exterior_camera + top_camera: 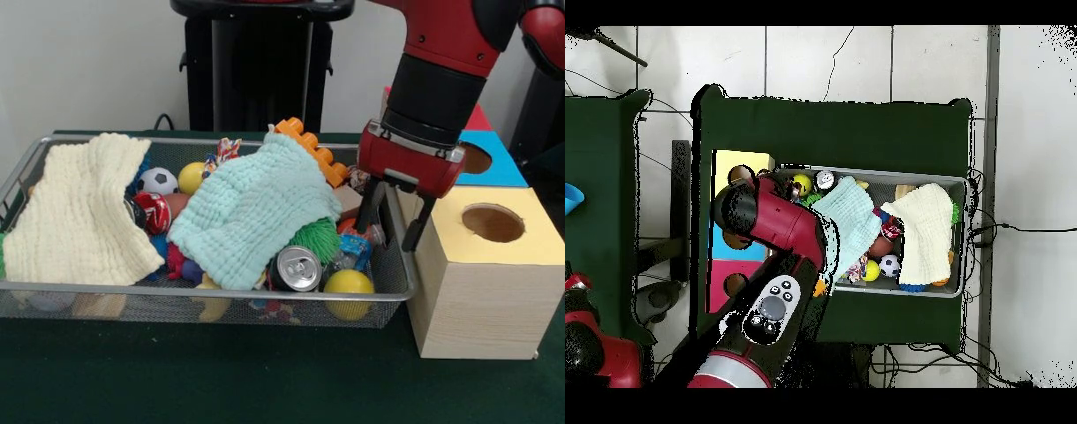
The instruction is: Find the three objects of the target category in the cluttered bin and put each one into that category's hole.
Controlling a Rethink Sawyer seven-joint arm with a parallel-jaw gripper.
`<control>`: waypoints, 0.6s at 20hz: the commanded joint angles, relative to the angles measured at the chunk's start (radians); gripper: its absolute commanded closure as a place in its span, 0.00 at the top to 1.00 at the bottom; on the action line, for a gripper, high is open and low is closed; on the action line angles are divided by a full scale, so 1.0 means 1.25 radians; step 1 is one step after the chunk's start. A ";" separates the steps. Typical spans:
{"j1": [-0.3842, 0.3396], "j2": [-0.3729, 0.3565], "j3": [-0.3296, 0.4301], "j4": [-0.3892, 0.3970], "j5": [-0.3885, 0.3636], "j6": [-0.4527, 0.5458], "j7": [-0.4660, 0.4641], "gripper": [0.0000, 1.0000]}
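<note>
Silver wire mesh forms the cluttered bin (53, 296), the widest thing on the green table, heaped with toys under two cloths: a cream one (79, 212) on the front view's left and a mint one (256, 208) at the middle. Beside the bin's right end stand the light wooden boxes, the yellow-topped box (485, 283) nearest the camera and the blue-topped one behind it, its round hole (477, 159) partly hidden by the arm. The red and black arm comes down from the top right, and the gripper (394, 221) hangs over the bin's right end with its two dark fingers spread apart and nothing between them.

Just below and slightly to the camera's left of those fingertips, in the front view, lies something clear with a blue label (357, 249), wedged between a silver can (296, 268), a yellow ball (349, 284) and a green spiky toy (315, 238). It looks like one of the bottles, though too little of it shows to be sure or to read its long axis. If it is, the coming move turns on a short drop down and a little leftward; the hole lies to the right of the gripper. Other bottles, if any, are probably under the cloths.
</note>
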 commanded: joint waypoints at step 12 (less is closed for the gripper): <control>-0.047 -0.007 0.086 0.083 -0.048 0.021 0.135 1.00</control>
